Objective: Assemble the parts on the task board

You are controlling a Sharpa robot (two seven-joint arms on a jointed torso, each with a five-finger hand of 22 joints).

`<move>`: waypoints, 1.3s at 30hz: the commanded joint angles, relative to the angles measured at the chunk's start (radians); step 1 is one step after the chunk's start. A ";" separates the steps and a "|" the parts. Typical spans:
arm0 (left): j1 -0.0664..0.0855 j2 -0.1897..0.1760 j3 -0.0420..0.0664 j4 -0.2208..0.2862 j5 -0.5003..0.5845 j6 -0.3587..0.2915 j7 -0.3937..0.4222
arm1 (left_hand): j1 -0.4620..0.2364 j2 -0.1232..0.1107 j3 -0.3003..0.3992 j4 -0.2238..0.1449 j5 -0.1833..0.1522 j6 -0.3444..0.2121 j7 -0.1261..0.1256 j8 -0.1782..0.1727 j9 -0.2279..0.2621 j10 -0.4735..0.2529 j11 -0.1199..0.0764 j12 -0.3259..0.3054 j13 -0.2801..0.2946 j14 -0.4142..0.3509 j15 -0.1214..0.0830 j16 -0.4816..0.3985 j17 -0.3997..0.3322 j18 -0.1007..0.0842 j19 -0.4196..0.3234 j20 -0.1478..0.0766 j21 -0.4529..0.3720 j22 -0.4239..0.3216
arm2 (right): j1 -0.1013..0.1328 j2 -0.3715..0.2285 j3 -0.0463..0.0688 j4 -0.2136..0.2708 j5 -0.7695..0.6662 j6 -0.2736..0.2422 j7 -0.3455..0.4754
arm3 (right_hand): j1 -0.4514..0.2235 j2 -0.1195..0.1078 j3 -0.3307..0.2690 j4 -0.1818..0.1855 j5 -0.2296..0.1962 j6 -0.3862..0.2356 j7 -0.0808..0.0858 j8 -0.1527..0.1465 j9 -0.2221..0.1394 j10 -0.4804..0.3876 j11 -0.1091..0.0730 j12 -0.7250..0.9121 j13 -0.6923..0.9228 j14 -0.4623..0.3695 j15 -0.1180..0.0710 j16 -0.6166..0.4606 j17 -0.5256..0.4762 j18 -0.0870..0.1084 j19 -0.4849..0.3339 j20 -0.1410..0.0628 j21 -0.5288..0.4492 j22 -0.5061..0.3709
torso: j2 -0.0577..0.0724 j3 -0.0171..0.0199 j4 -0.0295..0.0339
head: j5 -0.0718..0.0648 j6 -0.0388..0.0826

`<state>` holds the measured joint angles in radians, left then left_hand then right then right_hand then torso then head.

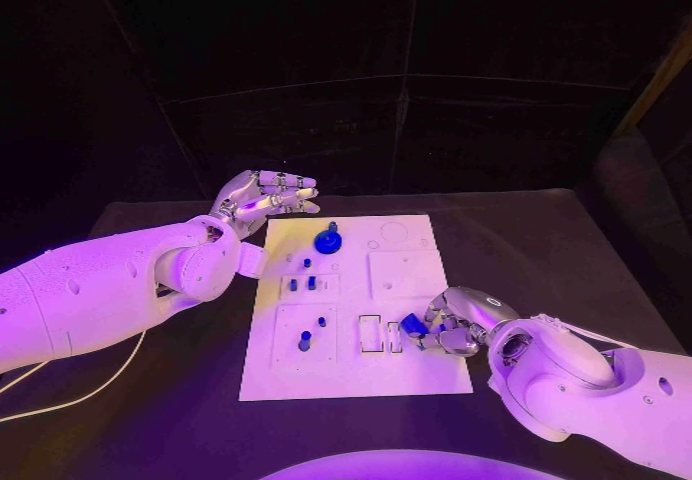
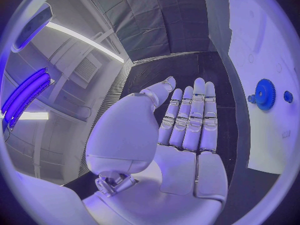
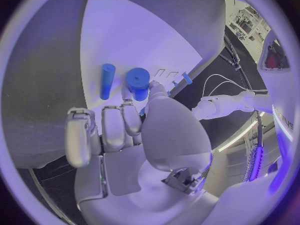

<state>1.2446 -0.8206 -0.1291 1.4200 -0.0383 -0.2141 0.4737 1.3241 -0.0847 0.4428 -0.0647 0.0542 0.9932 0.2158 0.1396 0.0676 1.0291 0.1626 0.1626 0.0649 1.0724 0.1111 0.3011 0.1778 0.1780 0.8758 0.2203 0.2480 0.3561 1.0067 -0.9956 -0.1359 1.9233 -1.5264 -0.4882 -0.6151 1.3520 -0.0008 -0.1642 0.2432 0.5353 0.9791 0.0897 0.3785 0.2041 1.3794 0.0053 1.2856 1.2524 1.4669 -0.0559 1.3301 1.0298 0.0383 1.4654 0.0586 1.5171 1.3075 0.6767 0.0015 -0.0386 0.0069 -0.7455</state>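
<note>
My right hand (image 1: 450,330) pinches a small blue part (image 1: 413,324) at the task board (image 1: 404,270)'s near right edge, just beside the rectangular slots (left hand (image 1: 267,197) spread, well apart).
</note>
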 commanded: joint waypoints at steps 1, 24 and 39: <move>0.001 0.001 0.001 0.003 0.002 0.014 0.008 | -0.008 0.003 0.001 0.006 0.002 -0.006 -0.003 0.006 0.000 0.002 -0.003 -0.003 -0.001 0.008 -0.003 -0.007 -0.001 0.006 0.006 0.001 -0.005 -0.001 | 0.000 -0.007 0.000 0.013 0.058 -0.120 0.035 | 0.026 0.017 0.008 -0.011 0.016 0.005 -0.004 0.006 0.023 0.006 0.000 0.000 0.000 0.024 -0.006 0.005 0.000 -0.020 0.052 -0.006 0.005 0.202 | -0.002 -0.0003 0.0006 | 0.002 0.003; 0.001 0.001 0.000 0.011 0.002 0.020 0.010 | -0.007 0.003 0.001 0.005 0.002 -0.006 -0.003 0.006 0.000 0.002 -0.004 -0.003 -0.001 0.009 -0.003 -0.008 -0.002 0.007 0.007 0.001 -0.006 -0.003 | 0.002 0.072 0.001 0.021 0.157 -0.033 0.022 | -0.041 0.018 -0.031 0.047 -0.005 0.016 -0.007 0.014 0.040 0.020 -0.001 0.003 0.015 0.023 -0.006 0.002 -0.005 -0.019 0.052 -0.005 0.004 0.202 | 0.002 -0.0018 0.0003 | 0.012 0.004; 0.001 0.003 0.000 0.011 0.002 0.022 0.009 | -0.007 0.003 0.001 0.005 0.002 -0.006 -0.003 0.006 0.000 0.002 -0.004 -0.003 -0.001 0.009 -0.003 -0.008 -0.002 0.007 0.007 0.001 -0.006 -0.003 | 0.002 0.124 0.001 -0.017 0.111 -0.059 -0.013 | -0.099 0.032 -0.065 0.048 -0.058 0.035 -0.019 0.031 0.065 0.027 -0.010 -0.001 0.021 0.023 -0.013 0.001 -0.008 -0.019 0.050 -0.012 0.003 0.201 | 0.001 -0.0010 -0.0003 | 0.022 0.002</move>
<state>1.2442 -0.8186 -0.1297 1.4288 -0.0383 -0.2048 0.4744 1.3241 -0.0847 0.4429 -0.0648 0.0542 0.9932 0.2157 0.1396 0.0676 1.0291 0.1626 0.1626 0.0649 1.0760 0.1075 0.2973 0.1771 0.1780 0.8758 0.2203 0.2480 0.3546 1.0097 -0.8719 -0.1321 1.9126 -1.3984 -0.5483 -0.6055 1.2605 0.0288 -0.2254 0.2911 0.4808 1.0094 0.0695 0.4032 0.2683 1.4049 -0.0059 1.2896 1.2749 1.4668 -0.0630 1.3301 1.0232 0.0384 1.4655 0.0518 1.5171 1.3073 0.6786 0.0006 -0.0384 0.0261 -0.7446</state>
